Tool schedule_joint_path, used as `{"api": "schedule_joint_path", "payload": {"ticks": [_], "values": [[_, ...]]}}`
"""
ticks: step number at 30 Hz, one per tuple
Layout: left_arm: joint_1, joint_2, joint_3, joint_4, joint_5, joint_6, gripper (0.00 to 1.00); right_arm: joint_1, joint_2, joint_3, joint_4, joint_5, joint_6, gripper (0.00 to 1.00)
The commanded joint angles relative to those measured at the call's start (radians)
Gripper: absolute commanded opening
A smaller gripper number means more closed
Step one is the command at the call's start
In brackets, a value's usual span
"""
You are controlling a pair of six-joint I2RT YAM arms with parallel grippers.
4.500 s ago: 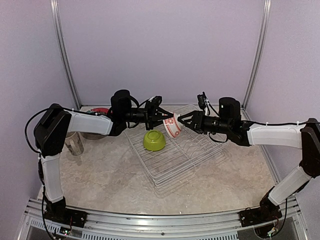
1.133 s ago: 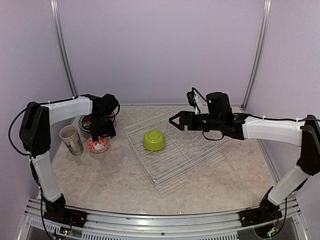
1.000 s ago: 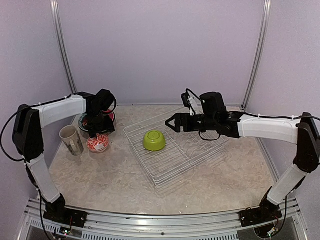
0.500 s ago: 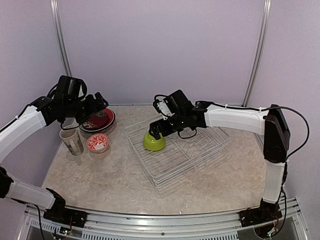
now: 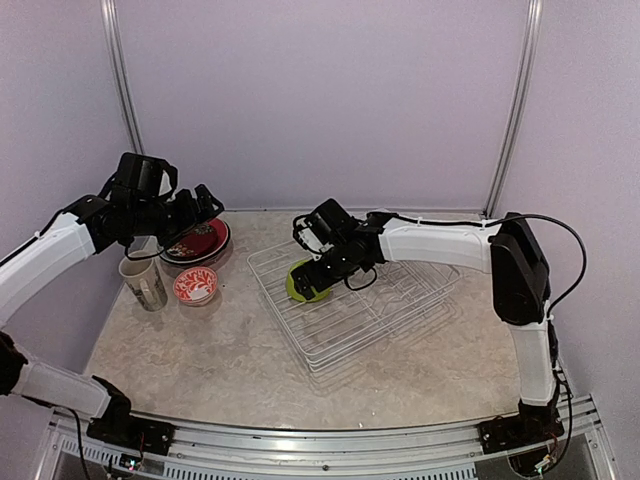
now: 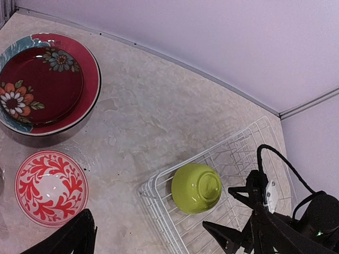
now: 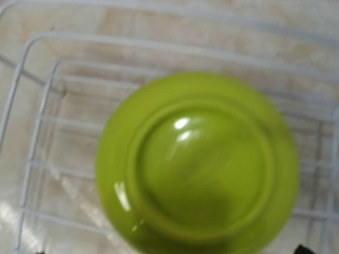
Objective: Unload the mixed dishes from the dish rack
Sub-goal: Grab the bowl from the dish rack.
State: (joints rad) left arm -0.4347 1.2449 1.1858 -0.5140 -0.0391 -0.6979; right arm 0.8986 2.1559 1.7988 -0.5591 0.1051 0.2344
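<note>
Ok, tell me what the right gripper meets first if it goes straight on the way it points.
The upside-down green bowl in the dish rack: it fills the wrist view, straight ahead of the open right gripper. How near, I cannot tell.

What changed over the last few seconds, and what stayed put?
The left tool set the red-patterned small bowl on the table beside the mug, let go and rose away, open. The right tool swung left across the dish rack to the lime-green bowl, open, not gripping. That bowl, rack, mug and plates stayed put.

a beige marbled table (image 5: 230,350) stands between lilac walls (image 5: 320,100) with metal corner rails (image 5: 125,110).
</note>
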Motion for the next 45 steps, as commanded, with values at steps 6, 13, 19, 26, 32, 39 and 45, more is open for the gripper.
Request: {"api": "schedule_joint_path", "payload": {"ticks": [6,13,19,26,32,39,45], "values": [[-0.009,0.043,0.001,0.034,0.03,0.003,0.98,0.015,-0.023,-0.013,-0.046,0.092,-0.029,1.0],[-0.013,0.051,0.008,0.025,0.021,-0.003,0.98,0.087,0.038,0.061,-0.085,0.313,-0.253,1.0],[-0.014,0.049,0.005,0.02,0.02,-0.006,0.98,0.105,0.071,0.076,-0.05,0.311,-0.371,1.0],[-0.014,0.057,0.011,0.017,0.025,-0.005,0.98,0.104,0.131,0.106,-0.023,0.323,-0.444,1.0],[-0.014,0.06,0.021,0.0,0.0,0.013,0.98,0.105,0.168,0.126,0.01,0.355,-0.451,1.0],[-0.012,0.05,0.021,-0.005,-0.009,0.023,0.99,0.105,0.17,0.11,0.037,0.492,-0.434,1.0],[-0.013,0.063,0.026,0.002,0.004,0.014,0.98,0.089,0.084,0.024,0.108,0.546,-0.388,1.0]]}}
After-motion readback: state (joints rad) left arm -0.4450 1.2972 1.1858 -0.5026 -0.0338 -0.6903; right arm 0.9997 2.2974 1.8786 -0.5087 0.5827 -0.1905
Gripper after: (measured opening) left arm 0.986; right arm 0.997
